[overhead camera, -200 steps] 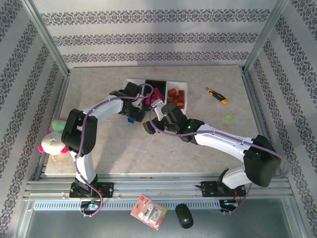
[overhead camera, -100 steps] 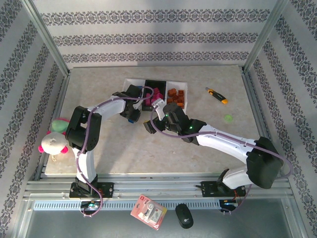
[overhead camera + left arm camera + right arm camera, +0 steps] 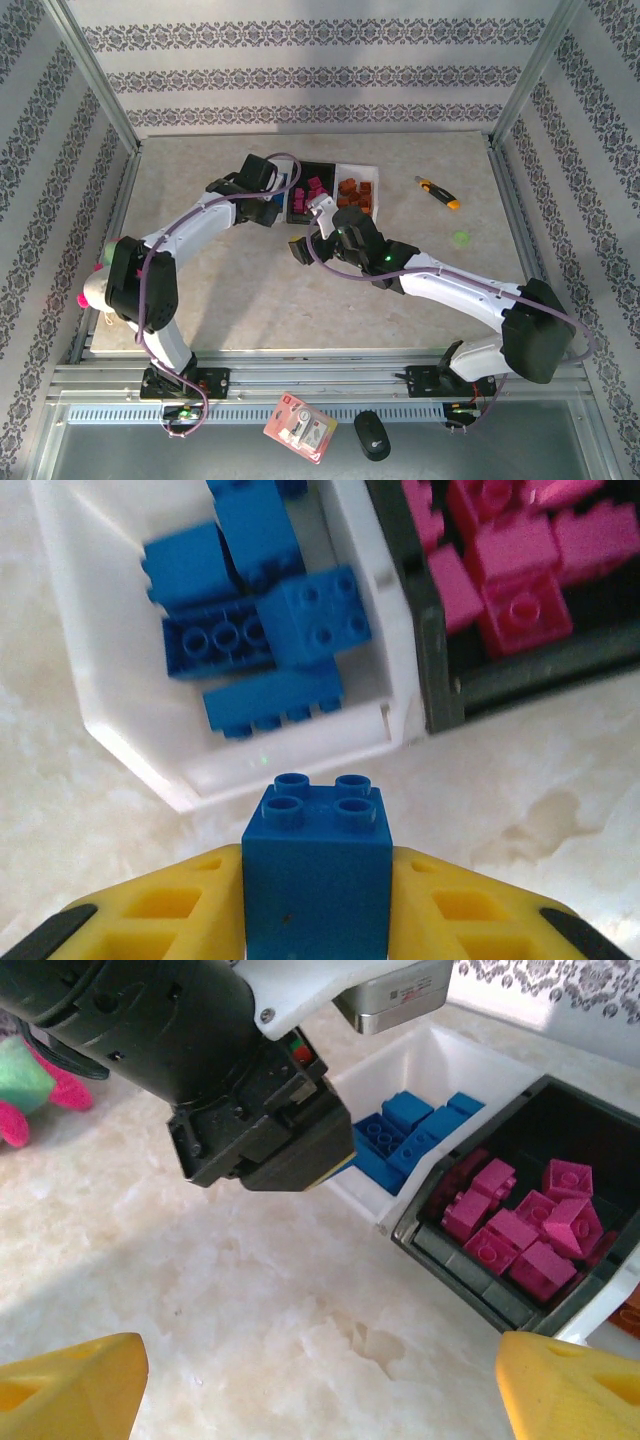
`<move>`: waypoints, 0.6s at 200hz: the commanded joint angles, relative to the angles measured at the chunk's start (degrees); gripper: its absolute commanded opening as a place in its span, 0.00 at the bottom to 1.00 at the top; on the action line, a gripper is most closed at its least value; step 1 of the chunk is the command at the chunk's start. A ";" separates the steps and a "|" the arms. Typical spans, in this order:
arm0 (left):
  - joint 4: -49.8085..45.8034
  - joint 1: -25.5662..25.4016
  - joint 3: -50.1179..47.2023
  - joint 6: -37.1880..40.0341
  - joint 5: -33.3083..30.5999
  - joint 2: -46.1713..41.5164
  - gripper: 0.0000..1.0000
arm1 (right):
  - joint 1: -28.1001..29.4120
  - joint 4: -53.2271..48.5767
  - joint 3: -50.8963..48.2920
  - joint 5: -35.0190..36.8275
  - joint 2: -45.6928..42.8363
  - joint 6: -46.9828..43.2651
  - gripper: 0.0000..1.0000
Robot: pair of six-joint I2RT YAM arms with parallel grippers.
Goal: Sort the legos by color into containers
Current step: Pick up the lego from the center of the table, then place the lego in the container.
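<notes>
One blue lego (image 3: 315,830) in end effector (image 3: 316,880)

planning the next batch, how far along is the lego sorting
Done: blue bricks sit in the left white tray, pink bricks in the black tray, orange bricks in the right white tray. In hand: the left gripper grips one blue brick, just short of its tray. Left: dropping it in.
</notes>
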 commanded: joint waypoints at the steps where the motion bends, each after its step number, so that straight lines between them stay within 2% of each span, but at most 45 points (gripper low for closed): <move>1: 8.78 1.56 1.12 -2.46 -0.71 1.63 0.36 | 0.00 4.61 -0.37 1.54 -0.38 1.46 0.90; 61: 18.68 4.82 8.60 -4.65 0.58 11.21 0.36 | -0.04 5.01 0.73 1.31 0.68 1.36 0.90; 120: 20.32 7.21 14.72 -4.87 1.10 19.24 0.37 | -0.49 4.52 0.51 1.61 0.66 1.97 0.90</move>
